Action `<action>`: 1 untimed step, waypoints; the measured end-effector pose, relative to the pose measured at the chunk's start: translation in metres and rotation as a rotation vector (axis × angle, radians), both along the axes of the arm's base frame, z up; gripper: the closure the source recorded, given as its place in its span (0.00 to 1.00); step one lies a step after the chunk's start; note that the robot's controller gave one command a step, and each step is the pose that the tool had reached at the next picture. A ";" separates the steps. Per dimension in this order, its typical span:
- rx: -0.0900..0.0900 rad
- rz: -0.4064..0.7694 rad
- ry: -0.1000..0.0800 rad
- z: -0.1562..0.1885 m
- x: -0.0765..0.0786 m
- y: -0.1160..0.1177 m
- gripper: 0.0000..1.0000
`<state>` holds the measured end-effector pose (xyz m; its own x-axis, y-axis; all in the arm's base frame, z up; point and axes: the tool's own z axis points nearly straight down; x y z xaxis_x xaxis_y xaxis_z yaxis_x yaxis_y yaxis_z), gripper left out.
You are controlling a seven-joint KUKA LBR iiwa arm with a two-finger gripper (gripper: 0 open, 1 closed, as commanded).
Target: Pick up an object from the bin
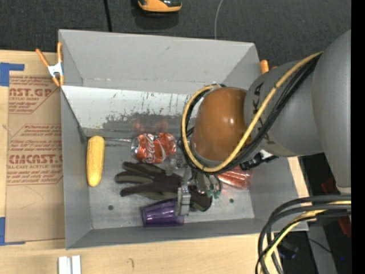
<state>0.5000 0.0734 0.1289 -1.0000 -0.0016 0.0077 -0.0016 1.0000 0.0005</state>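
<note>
Hanging low over the near-right part of the grey metal bin, the tool stands just beside the right end of a translucent purple plastic cup and at the cuff end of a dark brown fabric glove. The cup lies on its side along the near wall. The glove lies flat on the bin floor, its cuff toward the tool. Whether the tool touches either item cannot be told, nor whether it is released or clenched: the wrist's orange-brown domed cover and its cable loops stand above the tool and screen much of it. No item can be confirmed as grasped. By position, the cup or the glove cuff is the likely target, since both lie directly at the tool. Just behind the glove rests a crushed red drink can. A yellow corn-cob-shaped item lies well apart at the left wall, and a flat red-orange item lies partly under the arm at the right. The bin's walls slope inward, which probably explains why all items rest together on the small flat floor. A cup on its side may roll when pressed; the limp glove may bunch.
</note>
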 end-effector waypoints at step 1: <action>0.001 -0.001 -0.008 0.004 0.002 0.000 0.00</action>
<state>0.5019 0.0732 0.1332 -1.0000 -0.0005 0.0001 -0.0005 1.0000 0.0015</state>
